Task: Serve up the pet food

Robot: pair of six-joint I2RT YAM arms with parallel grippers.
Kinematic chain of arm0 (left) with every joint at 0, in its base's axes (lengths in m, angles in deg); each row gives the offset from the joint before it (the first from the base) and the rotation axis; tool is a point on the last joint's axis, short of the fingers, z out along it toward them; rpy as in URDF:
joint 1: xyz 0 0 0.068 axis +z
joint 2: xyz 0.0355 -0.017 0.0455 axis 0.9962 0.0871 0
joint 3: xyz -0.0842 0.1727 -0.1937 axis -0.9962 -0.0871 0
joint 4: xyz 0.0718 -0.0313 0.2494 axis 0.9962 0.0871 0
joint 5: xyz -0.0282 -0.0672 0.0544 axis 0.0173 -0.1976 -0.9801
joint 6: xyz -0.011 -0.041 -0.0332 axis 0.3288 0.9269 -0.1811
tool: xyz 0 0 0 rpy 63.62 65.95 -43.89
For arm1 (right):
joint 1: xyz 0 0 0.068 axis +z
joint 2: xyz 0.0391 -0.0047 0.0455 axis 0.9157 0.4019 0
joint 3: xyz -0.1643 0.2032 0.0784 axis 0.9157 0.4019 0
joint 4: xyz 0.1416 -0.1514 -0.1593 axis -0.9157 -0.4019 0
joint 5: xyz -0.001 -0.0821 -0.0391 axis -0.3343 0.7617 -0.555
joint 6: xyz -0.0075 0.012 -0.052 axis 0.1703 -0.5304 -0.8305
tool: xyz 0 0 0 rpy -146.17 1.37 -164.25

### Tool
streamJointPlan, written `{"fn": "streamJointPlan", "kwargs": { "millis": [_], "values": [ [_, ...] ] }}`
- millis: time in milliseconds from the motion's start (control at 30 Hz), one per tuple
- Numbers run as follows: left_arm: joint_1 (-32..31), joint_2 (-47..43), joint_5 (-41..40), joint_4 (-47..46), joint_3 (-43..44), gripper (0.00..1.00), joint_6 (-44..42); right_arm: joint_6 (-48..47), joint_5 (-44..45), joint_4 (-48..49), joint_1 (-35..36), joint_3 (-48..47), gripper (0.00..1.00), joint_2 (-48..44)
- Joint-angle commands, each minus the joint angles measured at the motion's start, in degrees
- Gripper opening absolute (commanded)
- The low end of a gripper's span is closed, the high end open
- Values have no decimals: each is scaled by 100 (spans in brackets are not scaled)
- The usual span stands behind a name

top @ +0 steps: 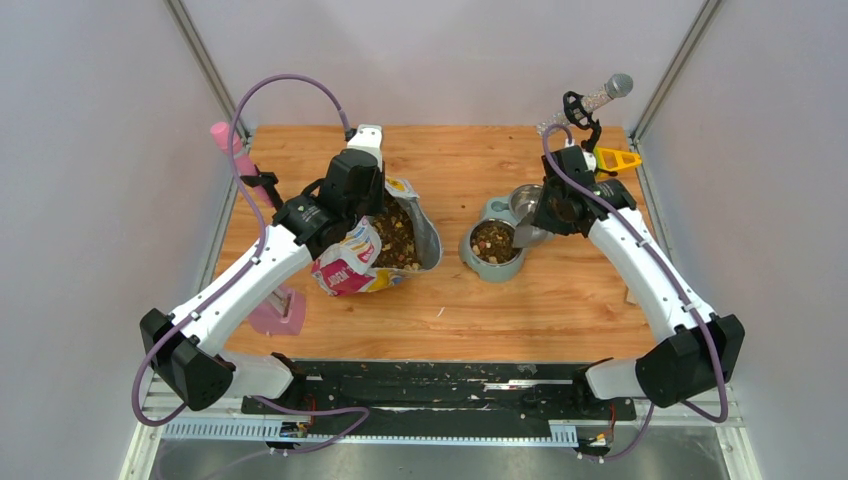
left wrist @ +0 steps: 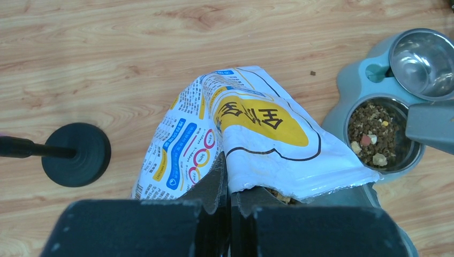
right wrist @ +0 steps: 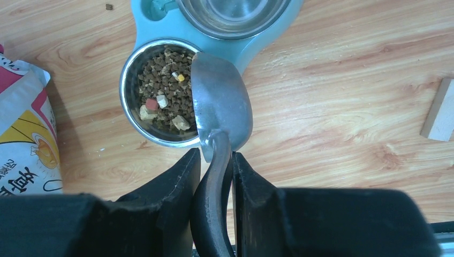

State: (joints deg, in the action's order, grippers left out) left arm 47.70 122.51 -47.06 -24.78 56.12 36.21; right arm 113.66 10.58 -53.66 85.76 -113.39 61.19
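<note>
Left gripper [left wrist: 229, 198] pinches the open bag [left wrist: 257, 134] rim at left, while right gripper [right wrist: 217, 171] is clamped on the scoop [right wrist: 222, 101] handle, scoop tipped over the near steel bowl [right wrist: 125, 91] at right; kibble [right wrist: 166, 80] lies in that bowl and in the bag.

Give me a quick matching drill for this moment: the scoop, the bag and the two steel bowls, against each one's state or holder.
Things:
1 scoop
2 bag
3 near bowl
4 far bowl

States:
a in the feeder, bare inside
b pinched by the left gripper
c in the feeder, holds pet food
d clamped in the right gripper

Pairs: 1-d, 2-b, 3-c, 4-a
</note>
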Motion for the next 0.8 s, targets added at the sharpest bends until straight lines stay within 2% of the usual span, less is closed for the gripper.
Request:
{"fn": "streamJointPlan", "kwargs": {
  "millis": [0, 67, 233, 400, 533, 600, 767],
  "values": [
    [38, -340, -165, -373, 234, 0, 8, -194, -132, 156, 14, -244, 0, -280],
    [34, -323, -132, -370, 263, 0, 15, -235, -517, 315, 19, -212, 0, -366],
    [38, -271, 16, -337, 354, 0, 13, -9, -675, 366, 14, -290, 0, -783],
    [3, -77, 476, -212, 552, 0, -98, 387, -1549, 835, 14, -11, 0, -1774],
    [-96, 78, 481, -162, 644, 0, -50, 854, -2007, 1078, 14, 183, 0, -2476],
    [-101, 141, 516, -160, 694, 0, -10, 1041, -2385, 1228, 14, 224, 0, -2737],
    [-140, 321, 727, -208, 809, 0, 75, 1365, -3970, 1692, 21, 421, 0, -2985]
  ]
}}
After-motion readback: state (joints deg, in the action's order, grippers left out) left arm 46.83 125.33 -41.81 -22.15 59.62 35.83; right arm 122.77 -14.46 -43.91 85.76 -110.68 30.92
